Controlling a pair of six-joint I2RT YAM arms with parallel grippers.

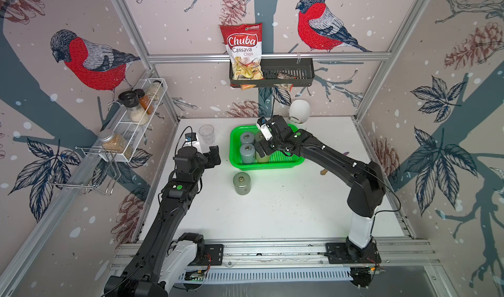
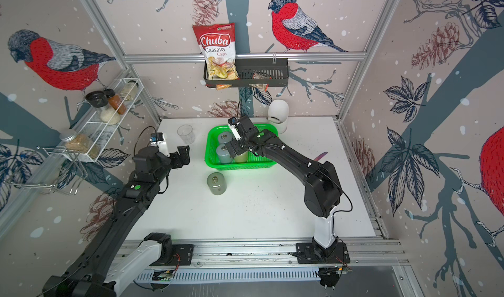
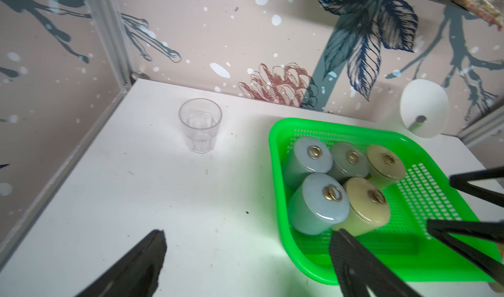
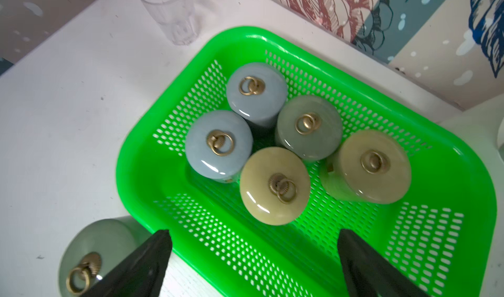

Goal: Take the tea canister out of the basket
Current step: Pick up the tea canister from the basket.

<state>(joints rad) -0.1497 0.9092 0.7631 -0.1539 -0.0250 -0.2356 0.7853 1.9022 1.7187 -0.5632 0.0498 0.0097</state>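
— Inside the basket (image 4: pixel 131 172), what have you got?

— Five tea canisters (image 4: pixel 308 126), all upright and huddled at one end: two blue-grey, one grey-green, two yellowish, each with a brass ring on its lid. My right wrist camera shows them best.

— And your right gripper?

— Released. My right gripper (image 4: pixel 253 235) hovers above the basket, jaws spread wide with nothing between them. The nearer yellowish canister (image 4: pixel 275 185) sits just beyond the fingertips.

— Any canister outside?

— One. A sixth, grey-green canister (image 1: pixel 242 183) stands upright on the white table (image 1: pixel 300 200), just in front of the basket.

— Left side?

— My left gripper (image 3: pixel 248 233) is beside the basket, on the clear cup's (image 1: pixel 206 134) side, jaws apart and empty.
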